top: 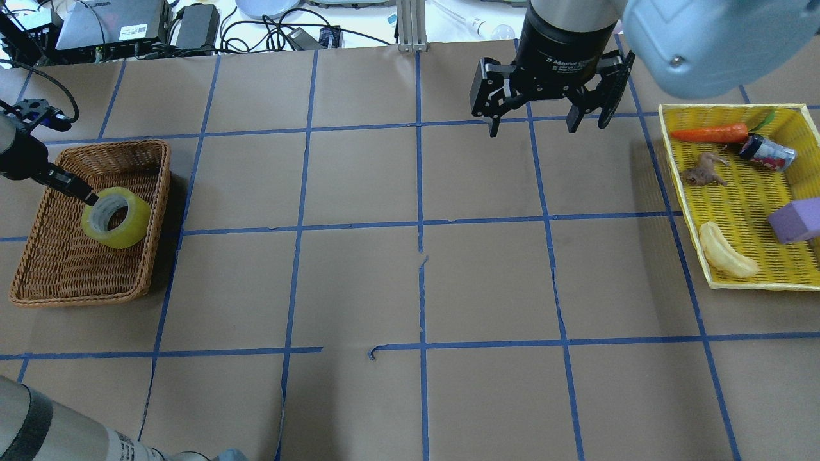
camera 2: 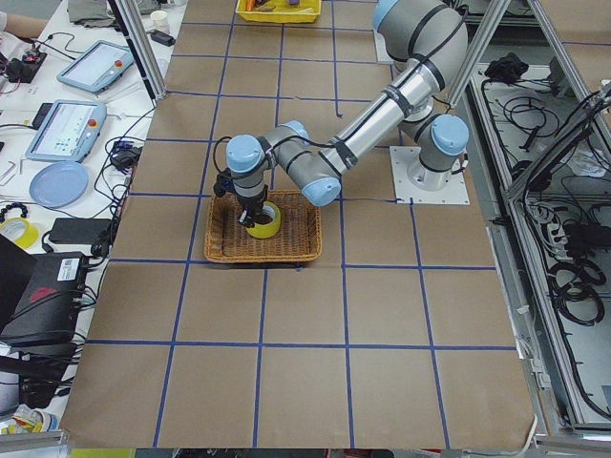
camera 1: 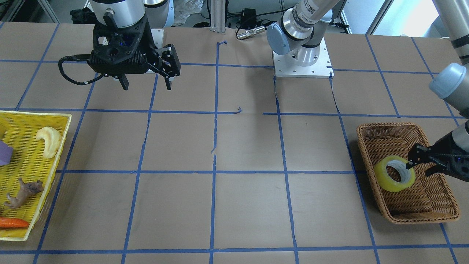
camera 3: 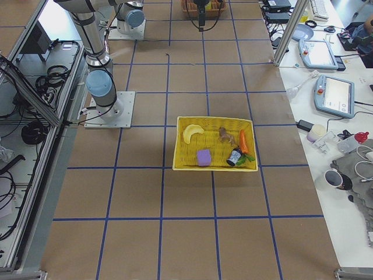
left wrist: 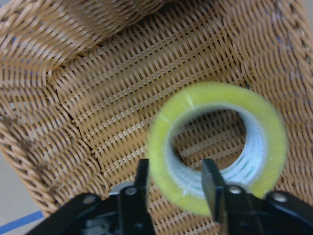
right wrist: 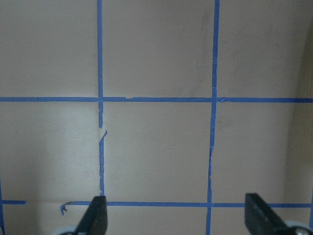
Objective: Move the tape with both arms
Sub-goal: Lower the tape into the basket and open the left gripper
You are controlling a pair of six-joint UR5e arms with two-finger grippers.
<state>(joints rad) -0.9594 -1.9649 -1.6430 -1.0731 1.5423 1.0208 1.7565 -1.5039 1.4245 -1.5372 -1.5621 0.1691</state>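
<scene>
Black fingers (left wrist: 142, 180) of the left gripper (left wrist: 176, 171) are filling the bottom edge of the left wrist view, opening above one wall of the tape (left wrist: 215, 98): one finger is sitting outside the roll, the other over its core. At the overhead view's left, the roll is showing within the wicker basket (top: 165, 168); whether its low edge is touching the weave I cannot tell. A narrow pinch on slick film would be risking a swing or slip once the arm is moving, and a hanging side would be likely to be catching the basket's rim if carried out low. Toward the upper right, the right gripper (top: 533, 130) is hovering well apart with jaws spread and empty; at a handover, a twisting roll could be meeting those jaws askew and dropping. At far right, the yellow basket (top: 688, 205) is holding a carrot (top: 708, 134) and a purple block (top: 794, 221). Brown paper is covering the table (top: 359, 282), and blue lines (top: 421, 192) are gridding it, torn in places. Along the top edge, cables (top: 256, 29) are crowding.
</scene>
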